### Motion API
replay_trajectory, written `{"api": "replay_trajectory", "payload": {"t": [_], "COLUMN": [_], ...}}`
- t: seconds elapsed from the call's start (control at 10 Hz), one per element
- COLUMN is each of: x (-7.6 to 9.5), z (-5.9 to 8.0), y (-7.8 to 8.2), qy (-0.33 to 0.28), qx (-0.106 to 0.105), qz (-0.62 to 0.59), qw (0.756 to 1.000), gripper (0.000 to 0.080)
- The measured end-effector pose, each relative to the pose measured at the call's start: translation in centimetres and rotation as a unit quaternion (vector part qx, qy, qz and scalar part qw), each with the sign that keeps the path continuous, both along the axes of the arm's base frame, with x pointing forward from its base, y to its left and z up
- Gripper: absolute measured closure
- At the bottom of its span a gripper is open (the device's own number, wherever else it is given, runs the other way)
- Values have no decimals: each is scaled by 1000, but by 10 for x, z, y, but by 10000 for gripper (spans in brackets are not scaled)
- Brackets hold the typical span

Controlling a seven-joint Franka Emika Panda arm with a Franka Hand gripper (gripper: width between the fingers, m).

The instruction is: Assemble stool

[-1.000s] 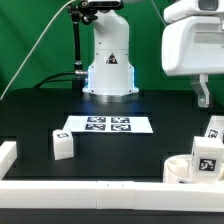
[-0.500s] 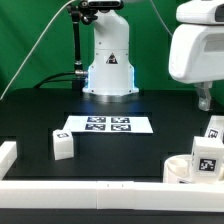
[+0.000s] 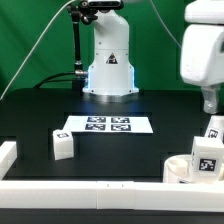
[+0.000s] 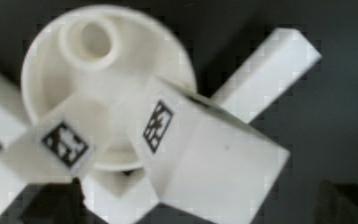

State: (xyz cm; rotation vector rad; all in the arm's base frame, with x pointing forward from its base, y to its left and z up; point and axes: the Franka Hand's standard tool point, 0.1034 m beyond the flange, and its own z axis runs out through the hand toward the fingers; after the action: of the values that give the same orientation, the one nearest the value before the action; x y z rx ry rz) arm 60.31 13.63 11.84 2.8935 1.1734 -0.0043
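Note:
The stool's parts lie loose. In the exterior view one tagged white leg (image 3: 62,145) stands alone at the front left. At the front right the round seat (image 3: 179,170) lies with a tagged leg (image 3: 206,157) against it and another leg (image 3: 214,129) behind. My gripper (image 3: 208,100) hangs at the right edge above that cluster, apart from it, open with nothing in it. The wrist view looks down on the seat (image 4: 98,60) with its round hole and two tagged legs (image 4: 190,135) lying partly over it; my fingers do not show clearly there.
The marker board (image 3: 107,125) lies flat mid-table before the robot base (image 3: 108,60). A long white rail (image 3: 90,190) runs along the front edge, with a short rail end (image 3: 7,156) at the left. White bars (image 4: 274,65) cross beside the seat in the wrist view.
The hand has barely moved, staying above the right-hand cluster. No part has moved and the jaws stay open.

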Motion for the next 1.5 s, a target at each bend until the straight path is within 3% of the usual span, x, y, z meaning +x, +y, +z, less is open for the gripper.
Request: {"api": "replay_trajectory", "payload": {"t": [0.5, 1.1, 1.5], "x": [3, 9, 7], "z": [0, -11, -22], "y": [-5, -11, -14], "qy": [-2, -14, -8], "qx": [-15, -45, -48], "qz": [235, 476, 490], "qw": [972, 878, 871], "gripper": [150, 150, 150]}}
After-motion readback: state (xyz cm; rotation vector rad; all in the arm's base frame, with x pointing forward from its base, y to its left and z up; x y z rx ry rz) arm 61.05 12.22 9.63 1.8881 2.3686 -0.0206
